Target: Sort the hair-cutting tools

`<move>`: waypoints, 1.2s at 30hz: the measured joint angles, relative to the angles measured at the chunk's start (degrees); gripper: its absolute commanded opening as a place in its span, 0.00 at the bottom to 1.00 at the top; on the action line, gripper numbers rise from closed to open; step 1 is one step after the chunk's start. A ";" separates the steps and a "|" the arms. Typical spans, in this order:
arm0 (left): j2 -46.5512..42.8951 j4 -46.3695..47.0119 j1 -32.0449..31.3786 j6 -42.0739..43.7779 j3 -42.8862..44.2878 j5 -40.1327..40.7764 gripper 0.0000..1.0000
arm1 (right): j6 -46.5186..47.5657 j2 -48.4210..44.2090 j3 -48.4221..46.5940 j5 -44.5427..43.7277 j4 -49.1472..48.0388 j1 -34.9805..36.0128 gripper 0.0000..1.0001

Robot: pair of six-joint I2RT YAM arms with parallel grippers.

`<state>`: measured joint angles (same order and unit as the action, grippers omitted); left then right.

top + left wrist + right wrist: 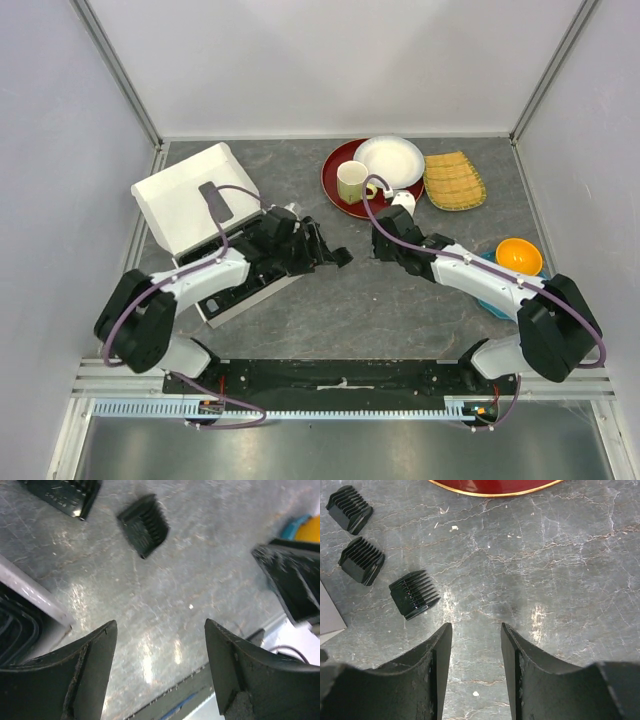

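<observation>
- Grey marbled surface carries three black comb guards, lying in a loose row ahead and left of your right tool.
- Your right tool stands moderately parted, gripping nothing.
- Your left tool gapes wide, empty, above the surface.

White box sits back left. Red plate at back centre carries pale mug and white dish. Woven tray just beside it, orange bowl far right.
</observation>
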<state>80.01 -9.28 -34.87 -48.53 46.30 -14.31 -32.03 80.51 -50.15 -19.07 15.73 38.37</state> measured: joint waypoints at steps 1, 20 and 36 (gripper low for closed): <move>1.88 0.90 -0.85 -1.20 0.13 1.70 0.71 | -0.24 -0.20 0.22 -0.13 0.00 -0.17 0.51; 20.48 4.66 -7.54 -7.32 11.93 22.23 0.54 | -0.87 1.92 2.38 3.76 -1.79 -1.73 0.48; 23.10 4.63 -8.00 -7.43 11.93 23.19 0.55 | -1.22 16.26 -5.01 5.46 -6.23 -2.23 0.43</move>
<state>103.11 -4.64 -42.87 -55.96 58.24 8.88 -33.26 96.77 -55.16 -13.61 9.50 36.14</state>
